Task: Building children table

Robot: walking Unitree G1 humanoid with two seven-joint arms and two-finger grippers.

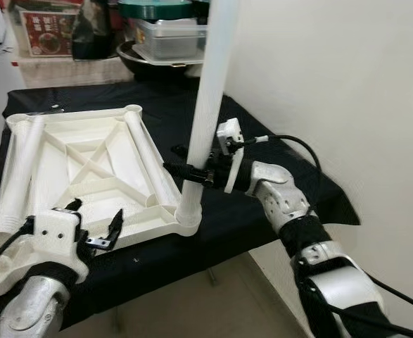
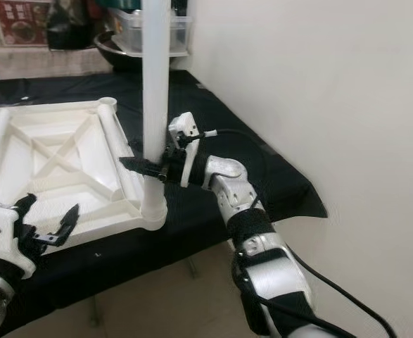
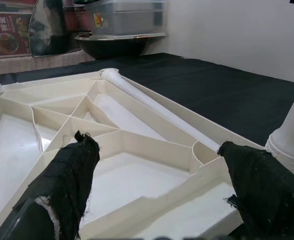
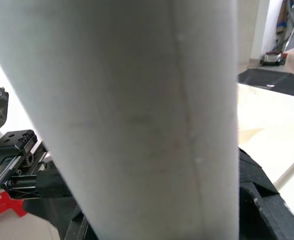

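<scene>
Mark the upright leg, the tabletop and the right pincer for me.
upright leg [image 1: 207, 91], left eye view, mid shaft.
tabletop [image 1: 86, 165], left eye view, ribbed underside.
right pincer [image 1: 192, 172], left eye view, between fingertips at the leg.

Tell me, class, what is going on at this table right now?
A robot is putting together a small white plastic table. The tabletop lies upside down on a black-covered work surface. The right gripper is shut on an upright leg that stands in the near corner socket. The left gripper, fingers open, hovers at the tabletop's near edge. Two more legs lie on the tabletop, not yet fitted.
</scene>
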